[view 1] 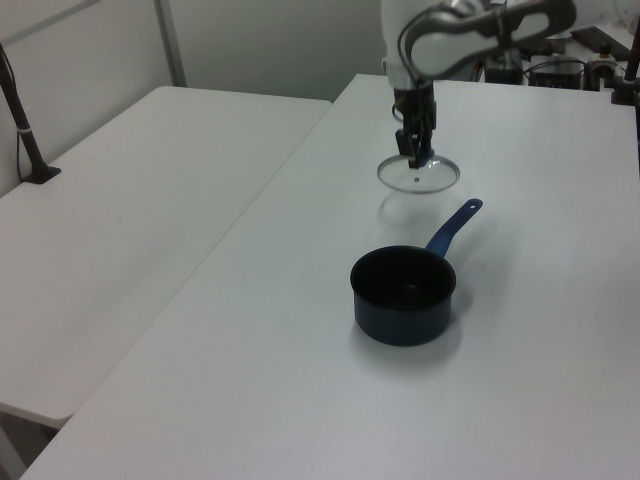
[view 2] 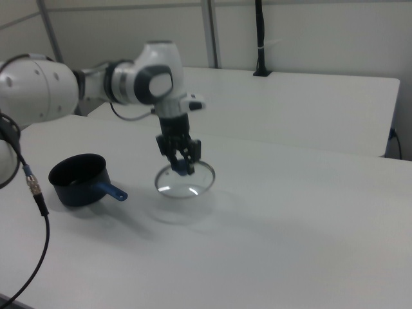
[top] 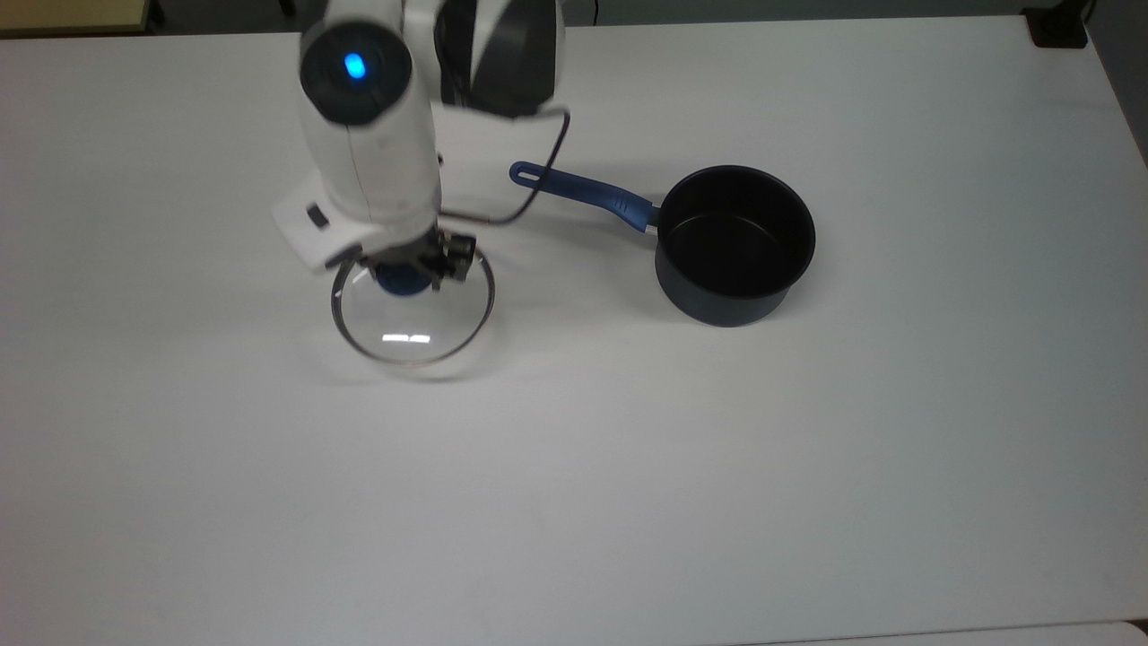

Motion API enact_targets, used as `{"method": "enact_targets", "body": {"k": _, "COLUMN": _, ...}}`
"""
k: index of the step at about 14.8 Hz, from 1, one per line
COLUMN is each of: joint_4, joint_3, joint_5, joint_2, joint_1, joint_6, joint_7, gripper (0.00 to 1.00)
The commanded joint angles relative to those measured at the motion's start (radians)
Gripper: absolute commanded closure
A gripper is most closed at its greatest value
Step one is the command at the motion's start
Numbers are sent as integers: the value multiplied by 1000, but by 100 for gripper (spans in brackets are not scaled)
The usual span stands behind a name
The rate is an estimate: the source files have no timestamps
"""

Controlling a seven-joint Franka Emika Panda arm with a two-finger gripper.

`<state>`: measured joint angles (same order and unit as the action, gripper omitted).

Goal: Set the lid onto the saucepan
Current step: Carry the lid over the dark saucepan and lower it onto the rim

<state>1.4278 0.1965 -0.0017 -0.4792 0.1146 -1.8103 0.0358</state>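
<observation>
The white arm's pincer (top: 408,269) pinches the blue knob of the round clear glass lid (top: 412,309), lifted above the white bench (top: 807,449), well apart from the dark, blue-handled saucepan (top: 734,242); a tilt could slip it free.

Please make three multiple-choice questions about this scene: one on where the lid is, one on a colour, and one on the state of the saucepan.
1. Where is the lid?
A. On the saucepan
B. In the air, held by the gripper
C. Flat on the table

2. What colour is the saucepan's handle?
A. Blue
B. Red
C. White

3. What is the state of the saucepan?
A. Covered
B. Tipped over
C. Upright and uncovered

Answers:
1 B: in the left view the gripper grips the knob and the lid's shadow lies apart on the table.
2 A: the top view shows it blue.
3 C: its dark inside is visible.
</observation>
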Motion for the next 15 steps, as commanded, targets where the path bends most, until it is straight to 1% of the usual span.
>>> {"method": "enact_targets", "body": {"k": 1, "joint_4": -41, "joint_3": 4, "joint_5": 45, "joint_2": 51, "joint_1": 13, "joint_6": 92, "joint_7": -40, "gripper": 61}}
{"method": "enact_targets", "body": {"k": 3, "joint_4": -58, "joint_3": 1, "joint_5": 52, "joint_2": 54, "joint_1": 29, "joint_6": 106, "joint_7": -28, "gripper": 61}}
{"method": "enact_targets", "body": {"k": 4, "joint_4": -64, "joint_3": 1, "joint_5": 54, "joint_2": 54, "joint_1": 57, "joint_6": 118, "joint_7": -19, "gripper": 61}}
{"method": "enact_targets", "body": {"k": 5, "joint_4": -67, "joint_3": 3, "joint_5": 51, "joint_2": 54, "joint_1": 109, "joint_6": 132, "joint_7": 7, "gripper": 61}}
{"method": "enact_targets", "body": {"k": 6, "joint_4": -67, "joint_3": 3, "joint_5": 51, "joint_2": 54, "joint_1": 141, "joint_6": 132, "joint_7": 28, "gripper": 61}}
{"method": "enact_targets", "body": {"k": 7, "joint_4": -67, "joint_3": 3, "joint_5": 51, "joint_2": 53, "joint_1": 193, "joint_6": 129, "joint_7": 70, "gripper": 61}}
{"method": "enact_targets", "body": {"k": 8, "joint_4": -67, "joint_3": 3, "joint_5": 49, "joint_2": 50, "joint_1": 229, "joint_6": 125, "joint_7": 99, "gripper": 61}}
{"method": "enact_targets", "body": {"k": 13, "joint_4": -67, "joint_3": 3, "joint_5": 46, "joint_2": 47, "joint_1": 396, "joint_6": 114, "joint_7": 223, "gripper": 61}}
{"method": "enact_targets", "body": {"k": 15, "joint_4": -66, "joint_3": 3, "joint_5": 43, "joint_2": 45, "joint_1": 439, "joint_6": 111, "joint_7": 251, "gripper": 61}}
